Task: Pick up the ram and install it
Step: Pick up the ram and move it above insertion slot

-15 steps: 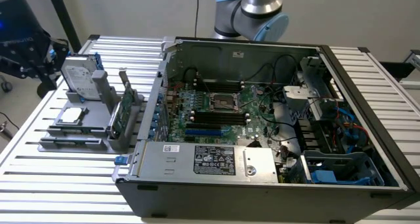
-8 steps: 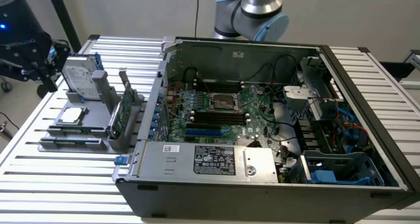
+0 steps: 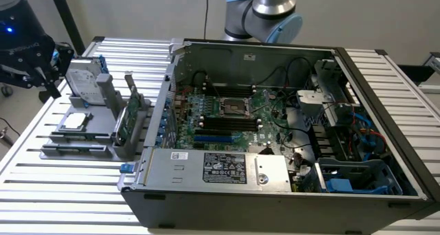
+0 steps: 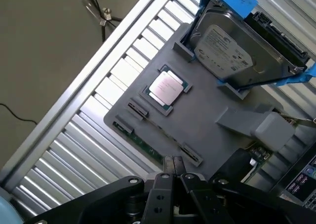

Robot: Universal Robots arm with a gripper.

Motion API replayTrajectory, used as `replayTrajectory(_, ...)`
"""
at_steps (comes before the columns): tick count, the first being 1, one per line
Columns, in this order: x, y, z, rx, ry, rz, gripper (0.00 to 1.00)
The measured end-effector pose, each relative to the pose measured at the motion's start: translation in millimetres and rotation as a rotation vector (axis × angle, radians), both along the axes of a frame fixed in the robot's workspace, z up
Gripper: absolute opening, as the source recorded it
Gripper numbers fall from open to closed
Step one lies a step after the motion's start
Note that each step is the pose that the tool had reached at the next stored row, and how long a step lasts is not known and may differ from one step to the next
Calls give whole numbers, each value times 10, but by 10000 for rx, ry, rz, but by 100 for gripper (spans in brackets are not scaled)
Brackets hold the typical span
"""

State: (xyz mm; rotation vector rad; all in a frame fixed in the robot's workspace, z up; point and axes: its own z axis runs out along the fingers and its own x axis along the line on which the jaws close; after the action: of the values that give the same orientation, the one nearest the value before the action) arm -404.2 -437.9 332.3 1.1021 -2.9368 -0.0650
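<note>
Jaws: closed together, holding nothing, apart from the gray holder tray (image 4: 207, 130).
Ram (image 4: 140, 144): standing upright in the tray's edge slot, near the processor chip (image 4: 167, 88).
Tray: resting on the slatted desk (image 4: 74, 135).

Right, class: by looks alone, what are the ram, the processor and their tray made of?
The ram: green circuit board, probably fibreglass laminate, matt. The processor: silvery metal lid with a soft sheen, green board rim. The tray: even matt grey, likely plastic.
</note>
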Motion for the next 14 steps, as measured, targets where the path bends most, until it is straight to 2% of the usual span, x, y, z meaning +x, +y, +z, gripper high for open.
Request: replayTrajectory(14,0,0,-67,0,1,2546,11)
